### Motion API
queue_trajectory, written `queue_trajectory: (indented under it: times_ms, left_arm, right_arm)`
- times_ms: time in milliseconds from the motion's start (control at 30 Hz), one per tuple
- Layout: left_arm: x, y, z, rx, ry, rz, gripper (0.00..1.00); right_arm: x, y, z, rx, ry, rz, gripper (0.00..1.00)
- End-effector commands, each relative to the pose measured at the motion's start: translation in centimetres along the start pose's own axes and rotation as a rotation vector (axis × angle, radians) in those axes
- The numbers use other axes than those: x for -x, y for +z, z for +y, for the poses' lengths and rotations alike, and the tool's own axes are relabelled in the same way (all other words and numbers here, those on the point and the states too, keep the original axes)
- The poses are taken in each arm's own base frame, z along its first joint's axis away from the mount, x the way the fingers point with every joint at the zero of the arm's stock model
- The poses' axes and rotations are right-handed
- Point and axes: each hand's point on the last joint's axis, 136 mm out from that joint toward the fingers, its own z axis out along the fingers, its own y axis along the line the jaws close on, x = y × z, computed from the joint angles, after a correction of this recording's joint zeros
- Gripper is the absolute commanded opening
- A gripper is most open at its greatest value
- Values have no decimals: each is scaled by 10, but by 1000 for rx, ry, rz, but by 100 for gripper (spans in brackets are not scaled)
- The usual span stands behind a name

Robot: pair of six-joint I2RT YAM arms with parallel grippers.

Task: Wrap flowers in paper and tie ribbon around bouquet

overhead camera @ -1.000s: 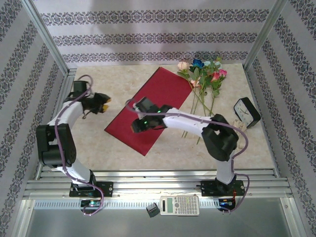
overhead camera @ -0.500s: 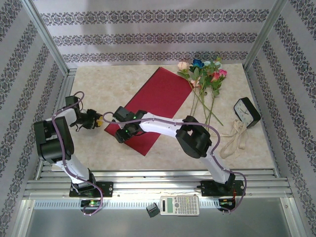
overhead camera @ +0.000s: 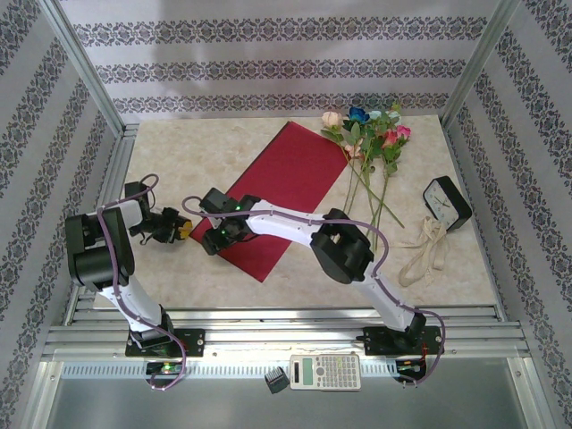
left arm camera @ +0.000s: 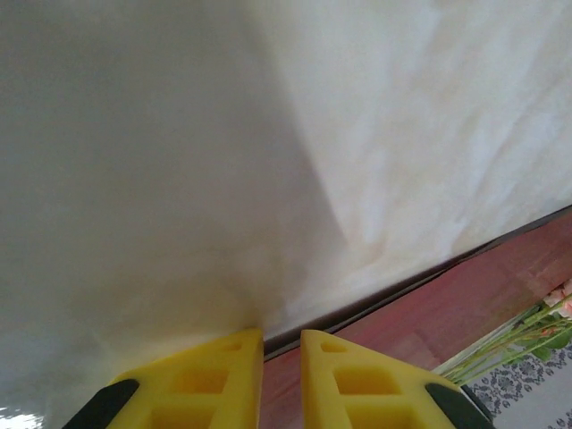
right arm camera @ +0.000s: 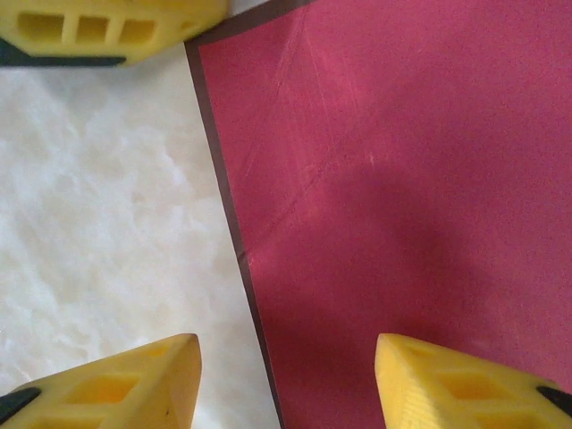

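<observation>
Nearest me, a calculator (overhead camera: 325, 371) lies on the metal ledge in front of the arm bases. Beyond it, both arms reach toward the near left corner of the red paper (overhead camera: 286, 183), which lies flat and slantwise on the pale table (overhead camera: 188, 152). The left gripper (overhead camera: 182, 230) sits low at that corner, its yellow fingers (left arm camera: 223, 375) drawn almost together with a thin slit between them. I cannot tell whether they pinch the paper's edge. The right gripper (right arm camera: 286, 349) hangs just beside it with its jaws spread wide, one finger over the table and the other over the paper, grasping nothing. Farther right, the ribbon (overhead camera: 427, 253) lies in a loose heap near a small clock (overhead camera: 446, 204). The flowers (overhead camera: 368, 147) lie at the paper's far right end.
</observation>
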Motion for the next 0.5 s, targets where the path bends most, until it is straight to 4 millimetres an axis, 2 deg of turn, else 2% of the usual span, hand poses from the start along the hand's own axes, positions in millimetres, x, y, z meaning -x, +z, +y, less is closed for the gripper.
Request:
queue_trajectory:
  times_ms: [0, 367, 467]
  left_arm:
    - [-5, 3, 14, 51, -1, 15, 18]
    - [-5, 10, 21, 62, -10, 31, 18]
    - [-6, 10, 23, 69, -12, 32, 18]
  right_arm:
    - [3, 3, 1, 18, 29, 18, 58]
    - [9, 15, -2, -14, 16, 28, 69]
    - [9, 19, -4, -39, 5, 31, 69]
